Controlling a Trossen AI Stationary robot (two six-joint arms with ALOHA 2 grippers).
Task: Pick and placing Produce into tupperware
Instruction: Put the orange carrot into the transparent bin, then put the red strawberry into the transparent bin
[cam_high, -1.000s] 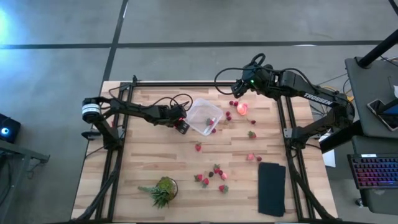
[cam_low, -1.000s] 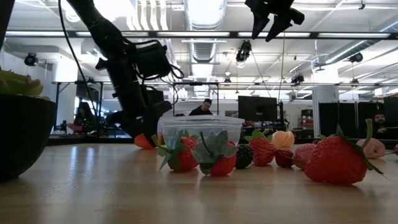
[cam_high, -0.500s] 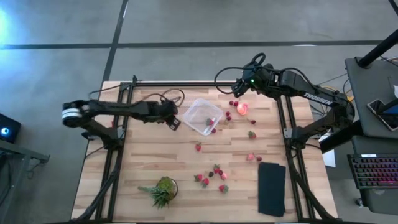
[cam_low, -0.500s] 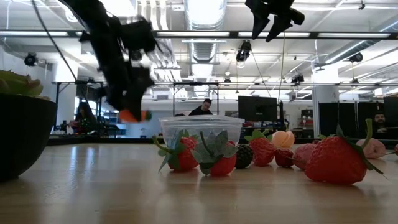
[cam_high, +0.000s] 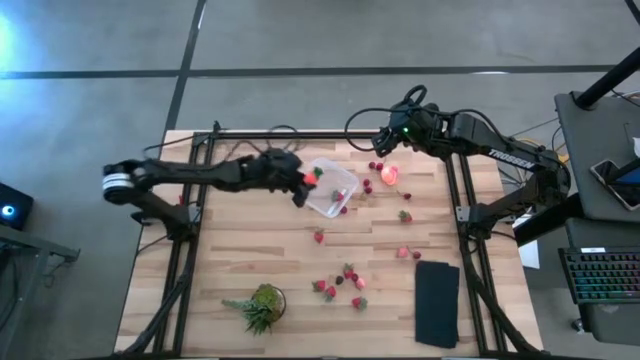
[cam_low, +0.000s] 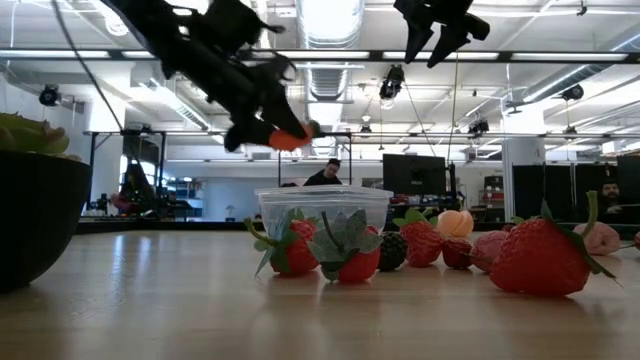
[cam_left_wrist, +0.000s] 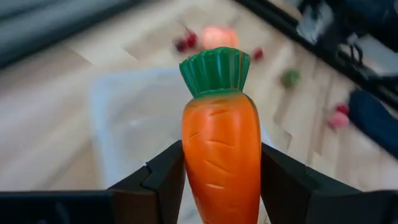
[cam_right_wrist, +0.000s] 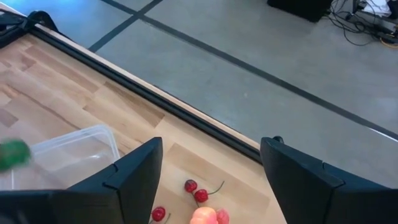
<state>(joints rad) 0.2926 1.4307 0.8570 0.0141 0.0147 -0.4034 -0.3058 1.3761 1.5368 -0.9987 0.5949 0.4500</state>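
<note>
Now the left end effector (cam_left_wrist: 221, 180) is clamped on the orange carrot (cam_left_wrist: 221, 146) (green top forward), held in the air just above the clear tupperware (cam_high: 328, 187) on the tabletop (cam_high: 240, 240). Farther right, the right end effector (cam_right_wrist: 208, 177) hangs with fingers apart and empty above the pink-orange fruit (cam_high: 389, 175); strawberries (cam_high: 340, 285) lie scattered nearer the front.

— What colours stand out around the clear, colourless tupperware (cam_high: 330, 188)?

— An orange carrot (cam_left_wrist: 221, 158) with darker scored lines and a ribbed green top, clamped between black fingers (cam_left_wrist: 163, 176). Beside the tub, red strawberries (cam_low: 546, 257) with green leaves, a pink-orange round fruit (cam_high: 389, 174), dark red cherries (cam_right_wrist: 194, 191).

— And further from the tub?

— A pale striped wooden table (cam_high: 230, 255), a flat black pad (cam_high: 437, 303), a green-brown spiky plant (cam_high: 262, 305).
</note>
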